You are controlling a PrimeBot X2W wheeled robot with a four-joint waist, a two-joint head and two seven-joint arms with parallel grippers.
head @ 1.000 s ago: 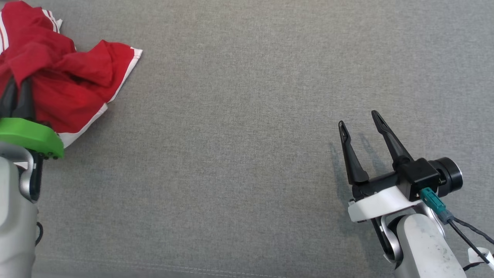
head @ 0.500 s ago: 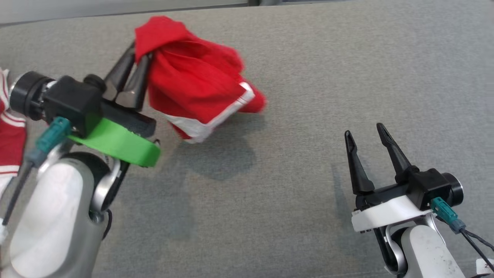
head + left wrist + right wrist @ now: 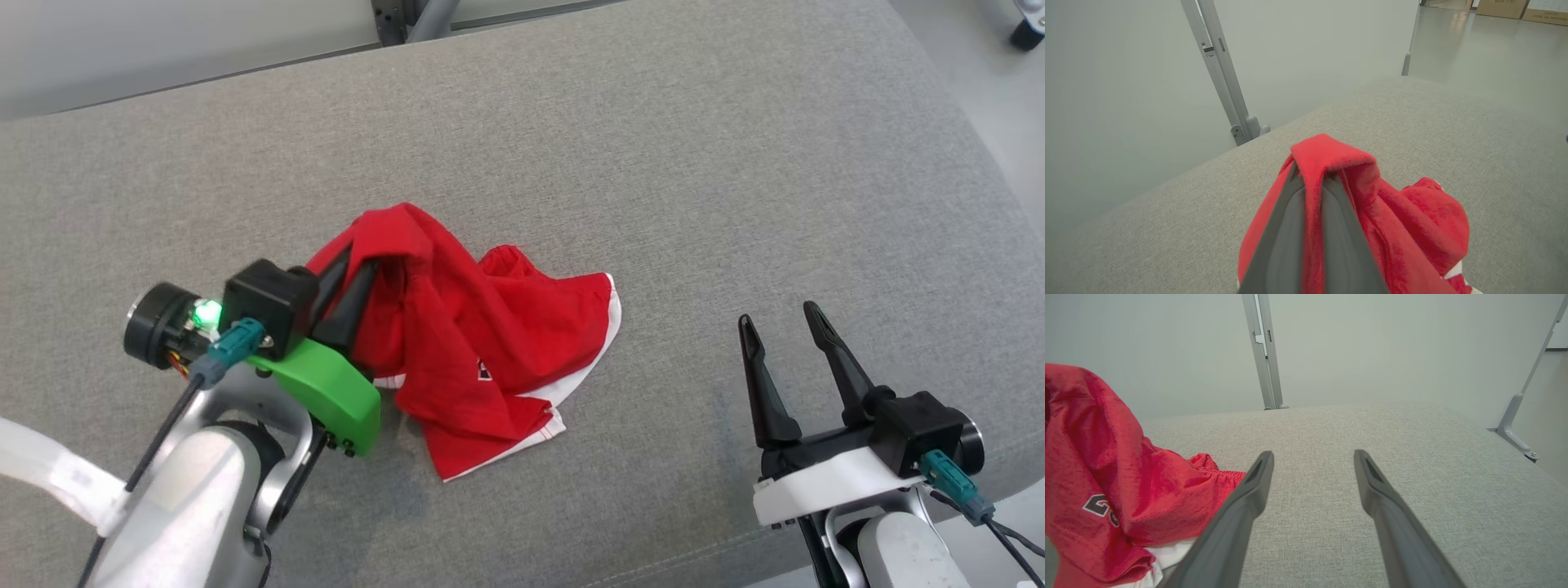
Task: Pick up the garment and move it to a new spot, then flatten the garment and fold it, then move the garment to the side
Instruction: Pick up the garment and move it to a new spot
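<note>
Red garment (image 3: 506, 351) on grey upholstered surface (image 3: 735, 163)

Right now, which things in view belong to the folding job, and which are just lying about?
Job: crumpled red garment with white trim; left gripper, shut on it; open right gripper; grey fabric cushion.
Lying about: grey metal post; cardboard boxes.

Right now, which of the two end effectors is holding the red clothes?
The left end effector, the one with the green mount: it is pinched shut on the red garment. The right end effector stands open and empty.
</note>
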